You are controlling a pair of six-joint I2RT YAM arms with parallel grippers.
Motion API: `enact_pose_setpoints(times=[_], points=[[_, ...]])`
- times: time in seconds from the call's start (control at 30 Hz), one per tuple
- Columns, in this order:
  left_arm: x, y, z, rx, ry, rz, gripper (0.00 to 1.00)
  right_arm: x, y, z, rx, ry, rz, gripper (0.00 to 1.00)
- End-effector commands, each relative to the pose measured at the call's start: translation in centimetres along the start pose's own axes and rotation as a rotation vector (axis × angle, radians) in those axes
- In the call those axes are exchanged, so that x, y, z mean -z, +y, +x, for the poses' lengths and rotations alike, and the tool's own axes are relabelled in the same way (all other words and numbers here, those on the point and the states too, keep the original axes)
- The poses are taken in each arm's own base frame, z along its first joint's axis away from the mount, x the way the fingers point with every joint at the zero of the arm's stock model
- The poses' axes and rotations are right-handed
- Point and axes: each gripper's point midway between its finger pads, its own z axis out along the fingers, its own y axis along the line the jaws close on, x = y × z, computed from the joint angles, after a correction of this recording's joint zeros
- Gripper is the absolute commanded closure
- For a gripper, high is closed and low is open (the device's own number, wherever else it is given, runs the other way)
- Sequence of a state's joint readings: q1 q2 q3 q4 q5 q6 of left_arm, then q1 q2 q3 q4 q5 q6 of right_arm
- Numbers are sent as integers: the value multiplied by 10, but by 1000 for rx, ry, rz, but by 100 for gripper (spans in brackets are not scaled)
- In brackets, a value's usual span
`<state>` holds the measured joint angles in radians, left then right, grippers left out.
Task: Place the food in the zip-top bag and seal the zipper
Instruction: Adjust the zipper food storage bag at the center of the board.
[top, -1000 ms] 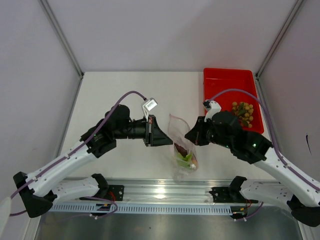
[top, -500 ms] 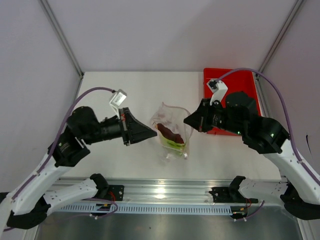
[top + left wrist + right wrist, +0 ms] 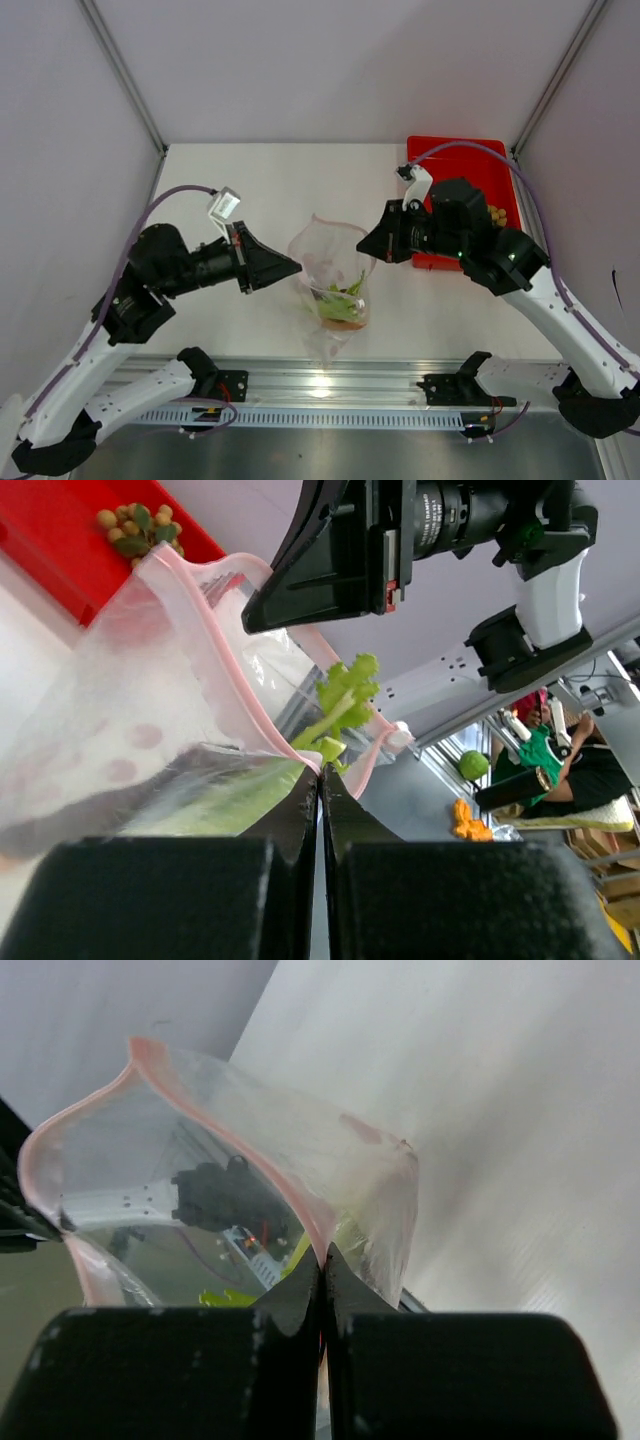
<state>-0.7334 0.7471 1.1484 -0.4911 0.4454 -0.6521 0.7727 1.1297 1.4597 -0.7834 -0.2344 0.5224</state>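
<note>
Shining bright and even from above, throwing only faint shadows on the white table (image 3: 250, 180). Glinting off the metal rail (image 3: 320, 392). Blurring the dark fingers (image 3: 150, 900) up close in both wrist views, sharpening just beyond the fingertips (image 3: 298, 1298) on the zip-top bag (image 3: 130, 710).

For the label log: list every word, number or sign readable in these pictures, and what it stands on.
No text can be read in any view.
Fine white markings on the black barrel of the right gripper, seen from the left wrist: too small and blurred to read.
On the zip-top bag: pink dots only, no print.
</note>
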Motion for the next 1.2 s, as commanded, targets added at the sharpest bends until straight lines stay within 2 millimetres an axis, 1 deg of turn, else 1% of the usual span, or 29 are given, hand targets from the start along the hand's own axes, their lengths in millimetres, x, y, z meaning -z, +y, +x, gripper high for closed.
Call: enact_pose_setpoints(times=[0.0, 0.03, 0.07, 0.1, 0.13, 0.17, 0.2, 0.23, 0.27, 0.3, 0.33, 0.37, 0.4, 0.47, 0.5, 0.53, 0.57, 0.6, 0.63, 0.7, 0.73, 0.8, 0.83, 0.93, 0.97, 1.03, 1.07, 1.13, 1.17], points=[[-39, 44, 38, 89, 114, -32, 99, -29, -20, 24, -26, 75, -1, 100], [-57, 70, 65, 150, 198, -73, 100, -40, -30, 36, -36, 121, 15, 100], [-63, 79, 79, 184, 245, -77, 99, -48, -40, 46, -42, 153, 52, 100], [-68, 85, 82, 195, 263, -83, 100, -56, -45, 49, -37, 171, 79, 100], [-71, 86, 81, 201, 273, -89, 99, -56, -48, 47, -14, 165, 109, 100], [-71, 75, 65, 176, 242, -67, 99, -49, -30, 29, 14, 127, 80, 100], [-67, 58, 44, 132, 193, -34, 99, -45, -21, 19, 34, 110, 68, 100], [-56, 33, 18, 84, 125, 6, 99, -30, 0, -5, 65, 54, 36, 100], [-49, 25, 6, 60, 90, 3, 100, -22, 12, -16, 81, 30, 12, 100], [-37, 2, -17, 8, 37, 36, 100, -14, 23, -26, 91, 7, -10, 100], [-22, -18, -31, -26, 1, 64, 100, -1, 41, -40, 107, -23, -55, 100], [-18, -20, -30, -28, -1, 66, 99, -1, 43, -38, 109, -16, -67, 100], [-8, -35, -41, -51, -36, 92, 100, 7, 57, -47, 120, -49, -112, 100], [3, -37, -39, -58, -57, 94, 99, 15, 66, -46, 117, -66, -161, 100], [-1, -25, -30, -42, -46, 64, 99, 11, 61, -39, 111, -63, -165, 100], [-2, -18, -26, -35, -47, 47, 99, 5, 53, -33, 105, -54, -151, 100], [-12, 13, 1, 11, 6, -20, 100, -12, 34, -14, 80, -1, -108, 100], [-16, 24, 9, 31, 21, -46, 99, -20, 24, -7, 64, 17, -87, 100], [-23, 43, 28, 68, 68, -73, 99, -30, 11, 2, 47, 49, -68, 100], [-33, 57, 38, 93, 85, -83, 99, -45, -4, 16, 29, 78, -54, 100], [-37, 70, 53, 115, 117, -102, 99, -55, -18, 30, 13, 112, -26, 100], [-42, 82, 54, 124, 126, -131, 99, -68, -28, 39, 4, 142, -8, 100], [-42, 79, 43, 115, 111, -126, 99, -71, -29, 39, 4, 149, -2, 100], [-40, 72, 26, 85, 108, -132, 99, -77, -26, 36, 16, 155, -4, 100], [-35, 51, -3, 28, 57, -102, 99, -74, -19, 26, 25, 135, -17, 100], [-31, 47, -10, 19, 71, -120, 99, -75, -15, 21, 39, 139, -15, 100], [-23, 24, -36, -36, 16, -90, 99, -70, -4, 7, 55, 108, -35, 100], [-19, 17, -43, -45, 19, -95, 99, -68, 4, -2, 72, 99, -46, 100], [-11, 0, -60, -80, -22, -73, 99, -63, 16, -14, 88, 67, -70, 100]])
